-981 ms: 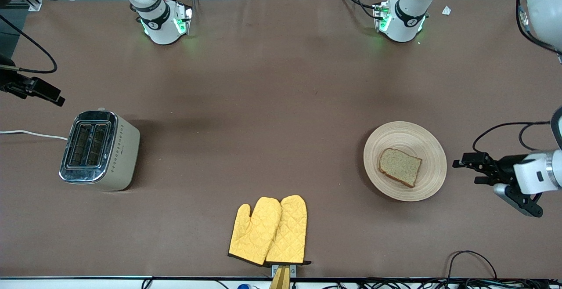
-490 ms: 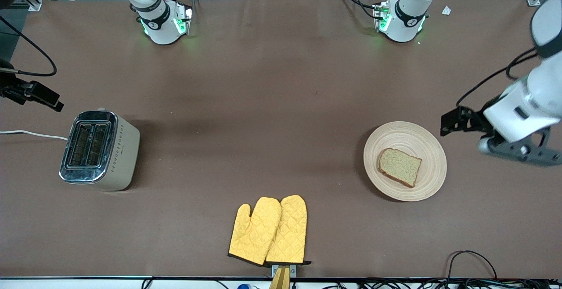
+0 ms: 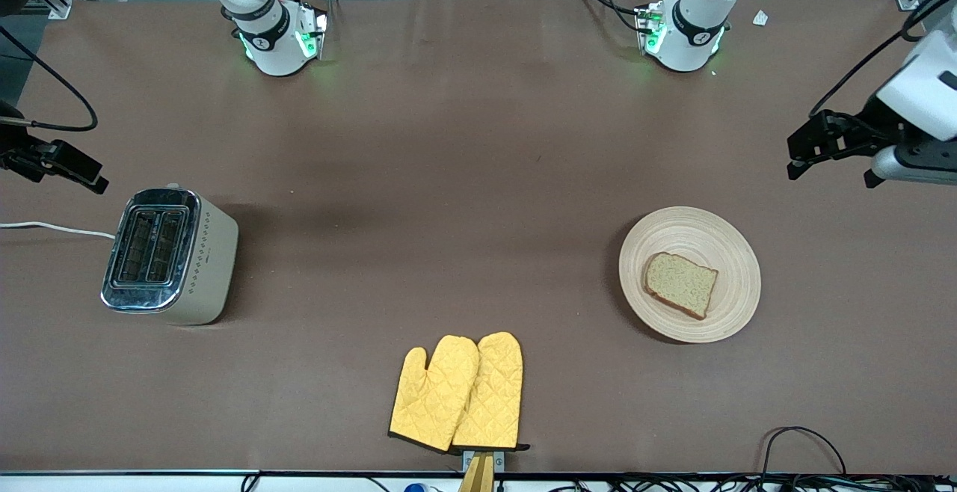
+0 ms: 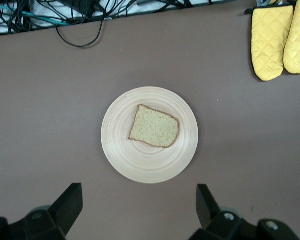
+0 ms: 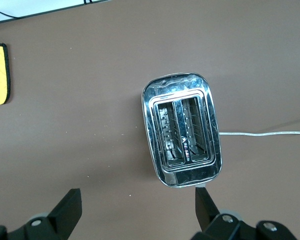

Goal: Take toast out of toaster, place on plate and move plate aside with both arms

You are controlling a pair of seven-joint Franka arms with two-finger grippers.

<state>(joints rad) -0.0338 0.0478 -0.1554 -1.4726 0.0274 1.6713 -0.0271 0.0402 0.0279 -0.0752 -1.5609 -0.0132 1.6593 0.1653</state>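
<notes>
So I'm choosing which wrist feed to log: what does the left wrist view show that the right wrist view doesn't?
Only the left wrist view: the toast lying on the plate, and the open left gripper. Only the right wrist view: the toaster with both slots empty, its white cord, and the open right gripper. Both: yellow oven mitts and the brown table.

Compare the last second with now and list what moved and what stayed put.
Only the left claw moved: from level with the plate at the left arm's end of the table, it swung away toward the robots' bases, holding nothing; its fingers are open in the left wrist view. The right claw barely shifted above the table beside the toaster, open. The toast on the plate, the toaster and the yellow mitts stayed put.
</notes>
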